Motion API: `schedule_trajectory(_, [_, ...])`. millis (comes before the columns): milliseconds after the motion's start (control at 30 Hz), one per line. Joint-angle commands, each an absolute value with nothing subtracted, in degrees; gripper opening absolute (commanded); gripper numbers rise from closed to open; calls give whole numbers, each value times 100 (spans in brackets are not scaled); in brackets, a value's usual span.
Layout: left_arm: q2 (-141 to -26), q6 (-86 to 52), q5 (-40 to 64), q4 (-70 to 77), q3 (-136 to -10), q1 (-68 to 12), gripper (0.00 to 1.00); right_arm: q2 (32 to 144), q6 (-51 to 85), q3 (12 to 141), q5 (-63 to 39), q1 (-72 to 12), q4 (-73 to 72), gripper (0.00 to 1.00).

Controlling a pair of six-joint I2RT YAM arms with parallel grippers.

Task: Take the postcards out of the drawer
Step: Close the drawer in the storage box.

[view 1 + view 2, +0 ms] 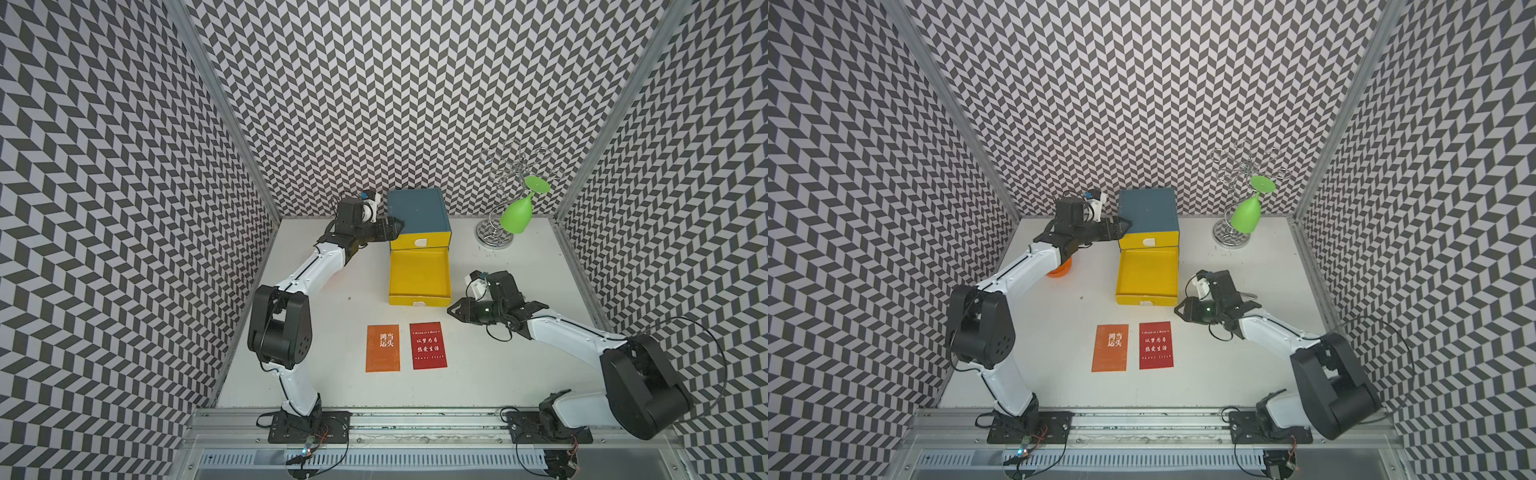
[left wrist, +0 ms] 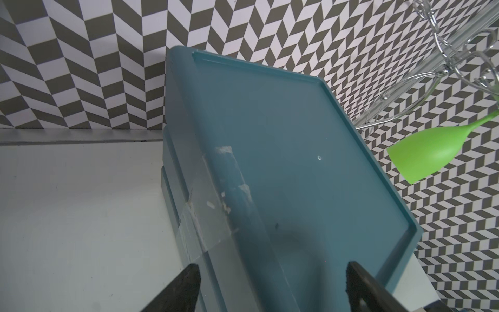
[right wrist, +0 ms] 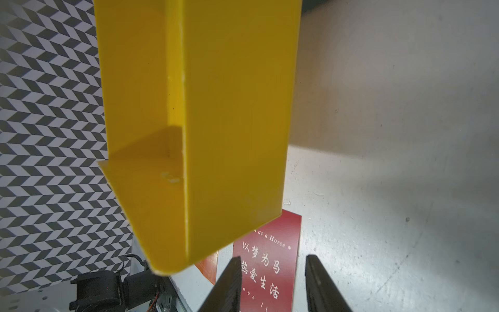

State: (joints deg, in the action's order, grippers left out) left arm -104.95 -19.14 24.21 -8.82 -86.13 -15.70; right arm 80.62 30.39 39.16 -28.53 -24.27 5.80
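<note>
At the back of the surface (image 1: 498,374) stands the cabinet (image 1: 417,210). Its drawer (image 1: 419,274) is drawn fully out toward the robot, and its yellow floor is bare in both top views. No postcards show inside it. Two lie flat on the surface just in front of the drawer's face: the orange card (image 1: 382,348) and, to the robot's right of it, the red card (image 1: 428,345). They are close together but not touching, each with its long axis running front to back. A third card is not to be seen. It may sit under one of these, though from above I cannot tell

The left gripper (image 1: 392,232) is at the cabinet's front left corner. In the left wrist view its jaws are spread wide across the edge of the top, closed on nothing. It is well apart from the cards, with the whole drawer between. The right gripper (image 1: 455,309) hovers just off the drawer's front right corner, its jaws at a middling gap and empty. The right wrist view shows the red card beyond the fingertips, framed between them. So the red card lies ahead of that gripper and nearer the robot, and the right arm is plainly the nearer one. The emptying looks done or nearly so; any further pick would suit the right arm, closing across a card's short side
</note>
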Motion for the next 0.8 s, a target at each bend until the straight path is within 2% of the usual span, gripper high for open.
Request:
schedule_trajectory(0, [-10651,-1681,2271,-1197,-8940,-1526,83,8207,2899,4102,-2888,-2399,301,40])
schedule_trajectory(200, [-10865,-1528,2216,-1376,-8965,-1538,79,8309,2950,4208,-2910,-2391,187,39])
schedule_trajectory(767, [-11093,-1333,2429,-1478,-8895,-1547,80,8428,3059,4688,-2782,-2303,43,39])
